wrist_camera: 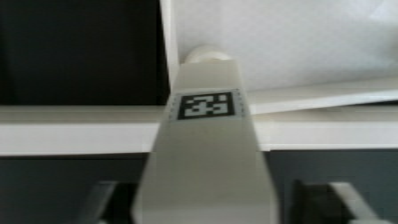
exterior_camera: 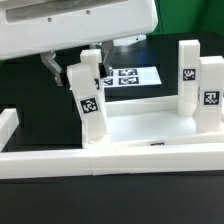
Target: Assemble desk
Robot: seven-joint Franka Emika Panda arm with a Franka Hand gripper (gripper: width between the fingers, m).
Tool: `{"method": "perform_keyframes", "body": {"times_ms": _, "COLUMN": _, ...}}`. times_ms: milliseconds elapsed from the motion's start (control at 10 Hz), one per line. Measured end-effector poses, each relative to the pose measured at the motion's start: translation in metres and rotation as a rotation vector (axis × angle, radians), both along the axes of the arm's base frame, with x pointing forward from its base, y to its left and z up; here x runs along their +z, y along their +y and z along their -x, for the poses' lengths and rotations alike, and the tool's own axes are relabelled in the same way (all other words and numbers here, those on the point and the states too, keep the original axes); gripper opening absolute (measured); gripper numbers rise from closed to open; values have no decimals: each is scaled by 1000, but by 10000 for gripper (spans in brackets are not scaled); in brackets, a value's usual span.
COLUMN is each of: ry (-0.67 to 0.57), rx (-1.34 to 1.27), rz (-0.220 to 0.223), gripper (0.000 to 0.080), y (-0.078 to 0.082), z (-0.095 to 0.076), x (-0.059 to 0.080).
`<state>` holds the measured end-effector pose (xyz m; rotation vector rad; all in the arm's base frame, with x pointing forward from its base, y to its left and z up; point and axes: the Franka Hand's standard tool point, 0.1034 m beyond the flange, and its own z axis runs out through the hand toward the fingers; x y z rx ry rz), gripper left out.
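Observation:
The desk's white top (exterior_camera: pixel 150 135) lies flat in the lower part of the exterior view. Two tagged white legs (exterior_camera: pixel 190 72) (exterior_camera: pixel 211 95) stand upright on it at that view's right. A third tagged leg (exterior_camera: pixel 89 90) leans at the top's back left corner. My gripper (exterior_camera: pixel 68 72) reaches down around this leg. In the wrist view the same leg (wrist_camera: pixel 208 104) runs between my fingers (wrist_camera: pixel 111 200), with my gripper (wrist_camera: pixel 217 200) open around it. A dark gap shows at the one finger; the other looks close to the leg's side.
The marker board (exterior_camera: pixel 128 77) lies on the black table behind the desk top. White border rails run along the exterior view's left (exterior_camera: pixel 8 125) and along the front (exterior_camera: pixel 60 160). The white arm housing (exterior_camera: pixel 80 25) fills the upper part of that view.

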<state>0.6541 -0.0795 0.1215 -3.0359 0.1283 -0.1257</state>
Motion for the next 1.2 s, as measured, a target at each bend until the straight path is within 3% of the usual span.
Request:
{"method": "perform_keyframes", "body": {"times_ms": 100, "ry": 8, "rx": -84, "rz": -8, "gripper": 288, "y": 0, "z": 0, "x": 0}}
{"method": "perform_keyframes", "body": {"times_ms": 400, "ry": 26, "rx": -261, "rz": -25, "gripper": 288, "y": 2, "z": 0, "x": 0}}
{"method": "perform_keyframes", "body": {"times_ms": 700, "ry": 75, "rx": -745, "rz": -51, "gripper": 288, "y": 6, "z": 1, "x": 0}}
{"method": "perform_keyframes", "body": {"times_ms": 1100, "ry": 107, "rx": -1076, "rz": -78, "gripper": 305, "y": 8, "z": 0, "x": 0}}
{"method": "perform_keyframes", "body": {"times_ms": 1200, "ry": 111, "rx": -1139, "rz": -70, "gripper": 305, "y": 15, "z": 0, "x": 0}}
